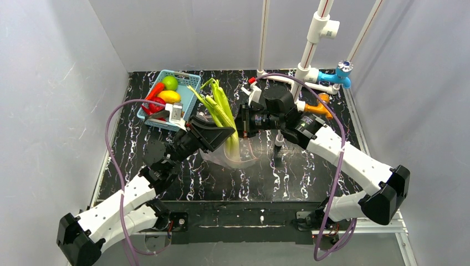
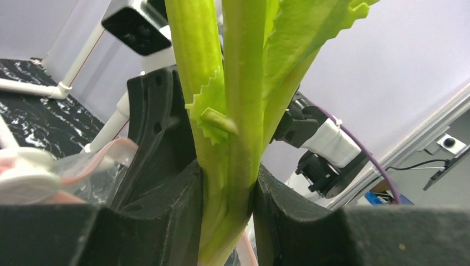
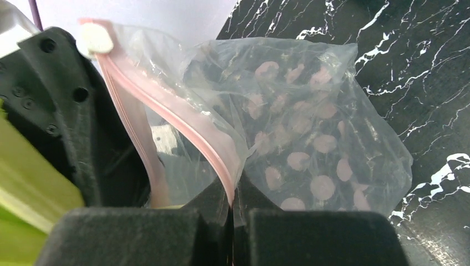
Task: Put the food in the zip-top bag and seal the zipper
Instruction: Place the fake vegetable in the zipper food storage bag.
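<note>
My left gripper (image 1: 221, 133) is shut on the green celery (image 1: 221, 111). It holds the celery upright, pale end down in the mouth of the clear zip-top bag (image 1: 252, 154). In the left wrist view the celery stalk (image 2: 227, 138) is pinched between my black fingers. My right gripper (image 3: 233, 208) is shut on the pink zipper strip (image 3: 183, 127) at the bag's mouth and holds that edge up. The bag (image 3: 310, 144) has pink dots. The red pepper, red chili (image 1: 156, 90), yellow fruit (image 1: 169, 96) and green fruit (image 1: 170, 82) lie in the blue basket.
The light blue basket (image 1: 191, 83) stands at the back left. White pipes (image 1: 310, 50) with a blue fitting (image 1: 342, 75) rise at the back right. An orange fitting on the white pipes is behind my right arm. Grey walls enclose the black marbled table (image 1: 221, 183).
</note>
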